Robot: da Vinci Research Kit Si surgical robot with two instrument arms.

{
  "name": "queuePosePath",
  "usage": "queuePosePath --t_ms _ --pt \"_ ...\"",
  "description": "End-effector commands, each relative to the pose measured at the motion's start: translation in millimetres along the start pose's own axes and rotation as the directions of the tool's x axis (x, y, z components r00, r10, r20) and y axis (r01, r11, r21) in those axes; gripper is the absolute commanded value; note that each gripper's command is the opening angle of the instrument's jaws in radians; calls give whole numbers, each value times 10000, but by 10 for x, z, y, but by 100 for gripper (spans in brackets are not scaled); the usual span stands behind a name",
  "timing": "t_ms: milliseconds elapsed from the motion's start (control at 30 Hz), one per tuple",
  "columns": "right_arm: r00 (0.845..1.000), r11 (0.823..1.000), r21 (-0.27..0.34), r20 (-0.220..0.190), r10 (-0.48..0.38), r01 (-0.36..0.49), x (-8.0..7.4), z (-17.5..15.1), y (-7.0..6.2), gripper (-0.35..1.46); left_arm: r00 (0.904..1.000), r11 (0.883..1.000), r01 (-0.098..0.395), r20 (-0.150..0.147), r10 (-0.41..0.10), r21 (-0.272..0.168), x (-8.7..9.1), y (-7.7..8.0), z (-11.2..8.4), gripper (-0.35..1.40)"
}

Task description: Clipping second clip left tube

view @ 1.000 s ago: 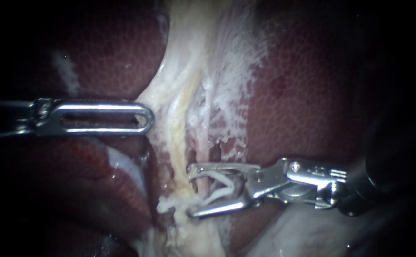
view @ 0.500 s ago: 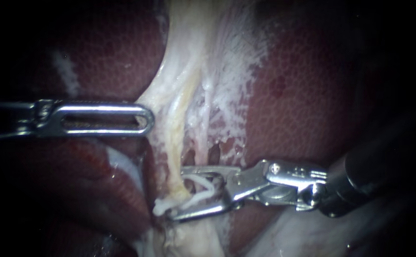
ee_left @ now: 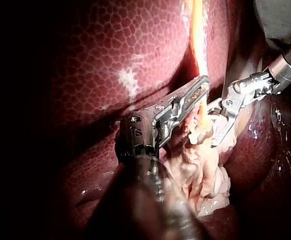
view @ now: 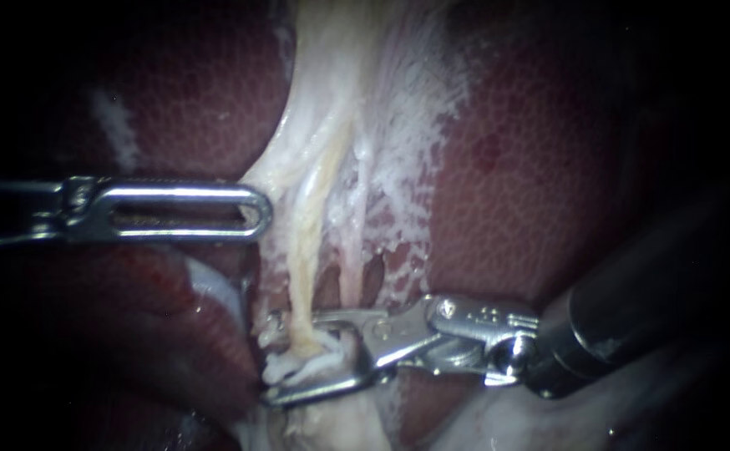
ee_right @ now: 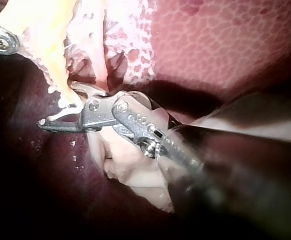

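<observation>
The left tube (view: 305,276) is a yellowish strand running down the pale tissue between the liver lobes. My right instrument (view: 269,361) comes in from the right, and its jaws stand wide apart with a white clip (view: 298,365) held between them. Jaws and clip straddle the left tube's lower end, one jaw on each side. In the right wrist view my right instrument (ee_right: 60,105) shows the clip (ee_right: 65,111) against the tube. My left instrument (view: 256,210), with slotted jaws lying together, grips the pale tissue edge (view: 275,179) and tents it leftward; the left wrist view shows my left instrument (ee_left: 203,83).
Dark red liver (view: 532,167) lies on both sides of the pale band. A thinner pale strand (view: 352,267) runs just right of the left tube, with small holes in the webbing beside it. Pale lumpy tissue (view: 499,418) lies under my right instrument's shaft.
My right instrument has moved left and slightly down, carrying the clip from beside the left tube to astride it. My left instrument has held still.
</observation>
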Motion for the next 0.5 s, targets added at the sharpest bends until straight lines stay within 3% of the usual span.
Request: queuePosePath --t_ms 33,367,400,500 --pt "10000 10000 5 -4 -12 12 1 -1 0 54 10000 10000 0 1 0 -2 0 0 0 -35" --pt "10000 9998 -189 -68 34 -35 7 -7 5 44 10000 10000 -1 2 1 -4 0 0 0 -35" --pt "10000 9996 -278 -88 32 -35 7 -8 6 37 10000 10000 -1 2 1 -5 0 0 0 -35" --pt "9999 9987 -512 -110 37 -42 6 -12 11 -17 10000 10000 -2 2 2 -6 0 0 0 -35"
